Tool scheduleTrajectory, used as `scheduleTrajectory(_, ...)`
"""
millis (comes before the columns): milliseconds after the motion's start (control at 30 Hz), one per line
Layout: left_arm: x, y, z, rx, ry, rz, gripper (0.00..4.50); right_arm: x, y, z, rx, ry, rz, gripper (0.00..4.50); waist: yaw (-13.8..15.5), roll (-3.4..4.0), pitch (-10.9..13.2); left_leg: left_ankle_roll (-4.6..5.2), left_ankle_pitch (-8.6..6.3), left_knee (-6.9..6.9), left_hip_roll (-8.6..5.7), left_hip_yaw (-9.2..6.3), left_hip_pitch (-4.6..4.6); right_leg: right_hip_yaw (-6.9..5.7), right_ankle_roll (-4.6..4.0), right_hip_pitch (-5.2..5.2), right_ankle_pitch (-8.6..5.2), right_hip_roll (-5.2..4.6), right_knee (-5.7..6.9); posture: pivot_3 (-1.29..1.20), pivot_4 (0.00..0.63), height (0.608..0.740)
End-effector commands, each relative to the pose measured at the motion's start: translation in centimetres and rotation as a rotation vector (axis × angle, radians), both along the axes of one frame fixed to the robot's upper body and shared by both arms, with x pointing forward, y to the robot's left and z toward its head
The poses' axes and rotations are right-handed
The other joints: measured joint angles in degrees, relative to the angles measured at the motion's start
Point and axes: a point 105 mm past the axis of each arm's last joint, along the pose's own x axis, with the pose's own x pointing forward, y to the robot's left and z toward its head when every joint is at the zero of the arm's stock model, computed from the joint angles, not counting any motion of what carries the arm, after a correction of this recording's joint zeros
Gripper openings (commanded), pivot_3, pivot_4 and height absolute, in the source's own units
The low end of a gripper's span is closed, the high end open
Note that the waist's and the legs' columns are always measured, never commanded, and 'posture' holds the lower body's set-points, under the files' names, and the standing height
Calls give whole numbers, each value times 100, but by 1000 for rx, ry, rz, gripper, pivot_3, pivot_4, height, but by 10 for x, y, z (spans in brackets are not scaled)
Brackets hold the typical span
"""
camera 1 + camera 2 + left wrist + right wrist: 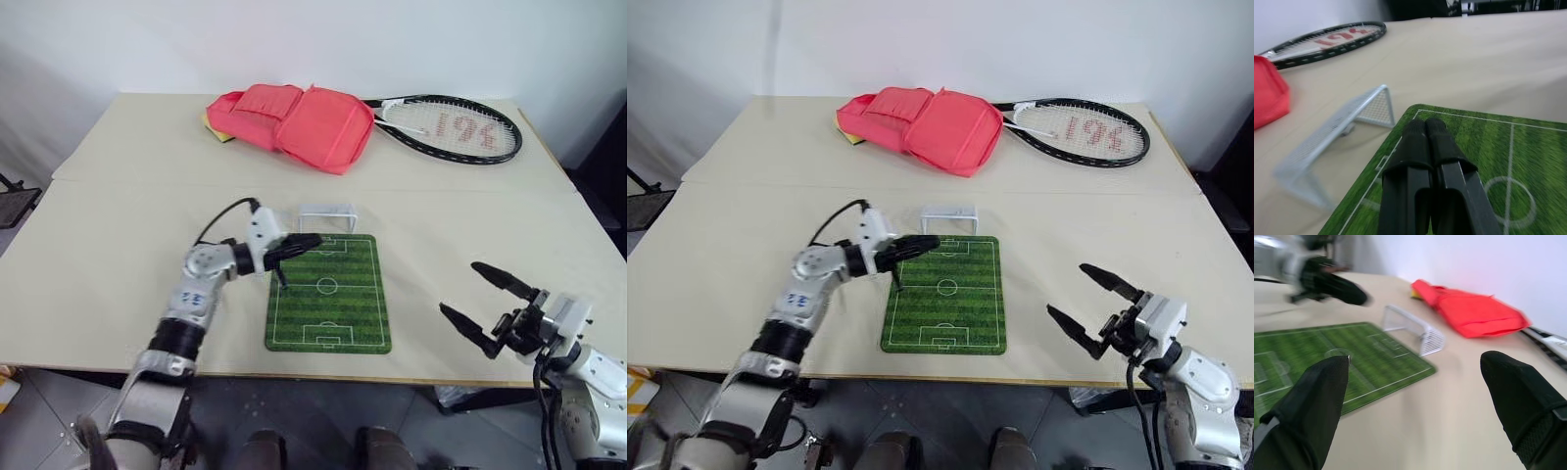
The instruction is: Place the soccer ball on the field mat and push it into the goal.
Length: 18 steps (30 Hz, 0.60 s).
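The green field mat (328,294) lies flat near the table's front edge, with the small white goal (326,215) standing just past its far end. My left gripper (315,239) is shut, pointing level over the mat's far left corner, close in front of the goal (1337,142), and nothing shows between its fingers (1415,142). My right gripper (460,288) hovers open and empty to the right of the mat, over the table's front edge. From the right wrist, the mat (1327,357) and goal (1410,328) lie ahead. The soccer ball is out of view.
A red bag (294,122) lies at the back of the table with something yellow (217,127) under its left end. A black tennis racket (456,127) lies beside it at the back right. Bare beige tabletop (108,245) surrounds the mat.
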Motion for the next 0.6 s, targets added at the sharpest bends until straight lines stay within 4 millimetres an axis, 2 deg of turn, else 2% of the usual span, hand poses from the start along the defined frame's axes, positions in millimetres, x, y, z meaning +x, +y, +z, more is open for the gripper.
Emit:
scheduleTrajectory(33, -29, 47, 22, -25, -42, -24, 31, 6, -7, 8, 30, -38, -40, 4500, -14, 1, 0, 0, 0, -2, 0, 0, 1, 0, 0, 0, 0, 0, 0, 0, 150, 740)
scheduleTrajectory(100, -39, 80, 20, 10, -30, 58, 31, 8, -8, 8, 42, -44, -38, 4500, -67, 2, 1, 0, 0, -11, 3, 0, 5, 1, -3, 0, -1, 0, -1, 0, 150, 740)
scheduleTrajectory(167, -49, 103, 14, 57, -3, 126, 31, 9, -7, 7, 43, -45, -31, 4500, -108, 4, 2, 0, 0, -17, 3, 0, 7, 1, -4, 0, -2, 0, -1, 0, 150, 740)
scheduleTrajectory(233, -62, 139, 5, 29, 59, 286, 31, 11, -7, 7, 45, -50, -19, 4500, -116, 5, 2, 0, 0, -18, 2, -1, 6, 1, -4, 0, -2, -1, -2, 0, 150, 740)
scheduleTrajectory(267, -66, 150, 2, 12, 83, 339, 31, 12, -7, 7, 45, -52, -14, 4500, -130, 5, 3, 4, -2, -19, 2, 0, 6, 3, -4, 1, -2, -3, -4, 0, 150, 740)
scheduleTrajectory(300, -71, 159, -2, -9, 118, 390, 31, 13, -7, 7, 45, -54, -13, 4500, -128, 5, 3, 5, -3, -23, 2, 1, 9, 6, -4, 1, -2, -3, -5, 0, 150, 740)
scheduleTrajectory(367, -75, 165, -5, -26, 151, 431, 31, 13, -8, 7, 44, -56, -12, 4500, -100, 5, 4, 5, -3, -28, 4, -3, 8, 1, -6, 0, -3, -2, -4, 0, 150, 740)
scheduleTrajectory(467, -104, 203, -21, -94, 117, 676, 31, 17, -9, 4, 18, -44, 18, 4500, -138, 5, 4, 5, -3, -28, 4, 0, 9, 4, -6, 0, -3, -3, -7, 0, 150, 740)
scheduleTrajectory(500, -112, 210, -24, -100, 106, 744, 31, 19, -10, 4, 18, -41, 20, 4500, -151, 5, 4, 9, -6, -30, 3, 4, 10, 7, -6, 0, -3, -7, -13, 0, 150, 740)
scheduleTrajectory(600, -118, 217, -26, -115, 89, 835, 31, 23, -13, 1, 34, -46, 9, 4500, -147, -2, 8, 7, -7, -44, 7, 9, 17, 4, -8, 0, -4, -4, -17, 0, 150, 740)
